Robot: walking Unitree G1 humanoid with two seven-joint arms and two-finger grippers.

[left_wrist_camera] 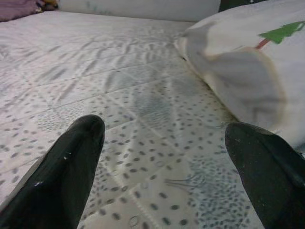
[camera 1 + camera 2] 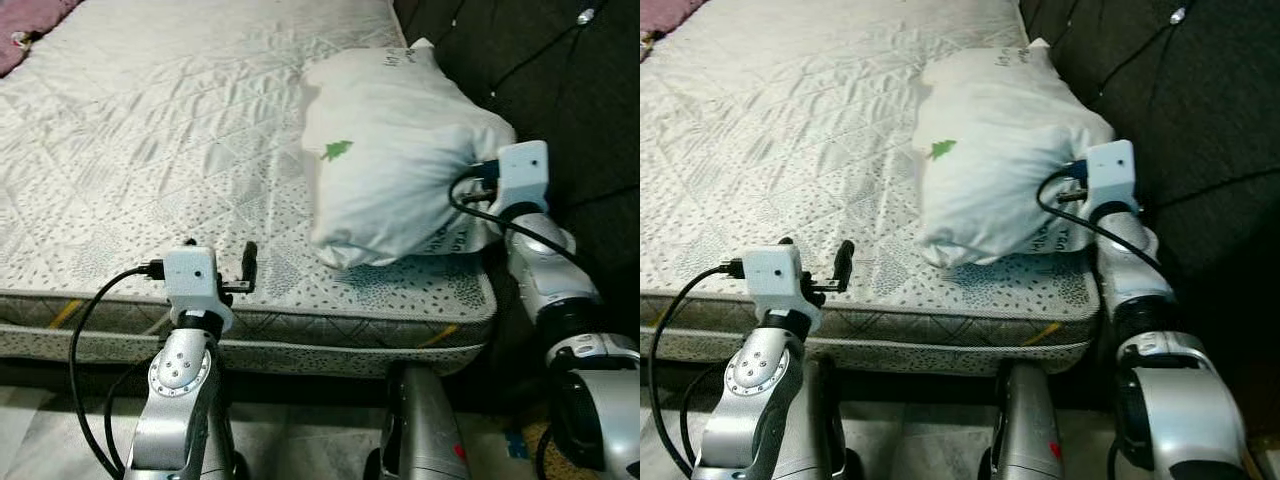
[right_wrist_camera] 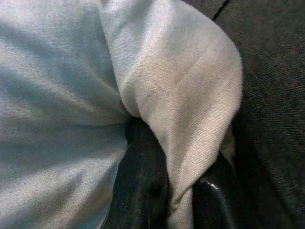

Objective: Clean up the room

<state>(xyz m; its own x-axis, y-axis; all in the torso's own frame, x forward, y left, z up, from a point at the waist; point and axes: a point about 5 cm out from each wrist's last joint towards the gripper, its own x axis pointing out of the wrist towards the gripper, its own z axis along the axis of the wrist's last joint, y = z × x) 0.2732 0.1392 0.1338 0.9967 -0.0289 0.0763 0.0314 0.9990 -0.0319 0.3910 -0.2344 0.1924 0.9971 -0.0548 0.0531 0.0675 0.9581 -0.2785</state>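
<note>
Hovering just over the near edge of the bed (image 2: pixel 150 140), the left pincer (image 2: pixel 222 262) is spread wide and holds nothing, with bare mattress running far ahead and to its left as free room. The pillow (image 2: pixel 395 160) lies to its right at the bed's near right corner, long axis running away alongside the dark headboard (image 2: pixel 560 90). The right pincer (image 3: pixel 181 191) is nearer by far, clamped on a fold of the pillow's near right end, so I judge any shift must go left.
</note>
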